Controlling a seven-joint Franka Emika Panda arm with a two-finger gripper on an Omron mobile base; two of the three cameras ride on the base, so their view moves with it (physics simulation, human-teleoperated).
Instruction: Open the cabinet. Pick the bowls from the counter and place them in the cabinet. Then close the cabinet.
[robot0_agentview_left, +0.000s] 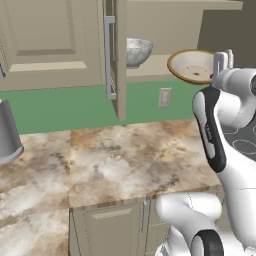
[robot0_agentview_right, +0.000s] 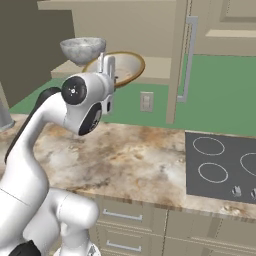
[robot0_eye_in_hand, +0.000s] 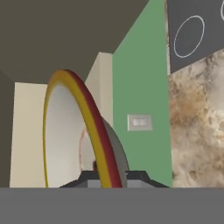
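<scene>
Item: cabinet (robot0_agentview_left: 150, 20), beige, wall-mounted, both doors swung open; the left base view shows one open door edge-on with its silver bar handle (robot0_agentview_left: 108, 57); the right base view shows the other door's handle (robot0_agentview_right: 188, 57).
Contents: mottled grey-white bowl (robot0_agentview_left: 136, 50) standing upright on the cabinet floor near the left door; cream bowl (robot0_agentview_left: 194, 66) with orange-brown rim tilted at the cabinet's front edge, beside the grey one and apart from it.
Gripper (robot0_eye_in_hand: 108, 177): hand view shows the fingers narrow, pinched on the cream bowl's rim, one tip either side.
Hand view also gives a wall outlet (robot0_eye_in_hand: 140, 122) on the green wall.
Counter (robot0_agentview_left: 115, 160): marbled stone, broad bare surface below the cabinet; grey cylinder (robot0_agentview_left: 7, 131) at its far left; dark stovetop (robot0_agentview_right: 222, 167) at right.
</scene>
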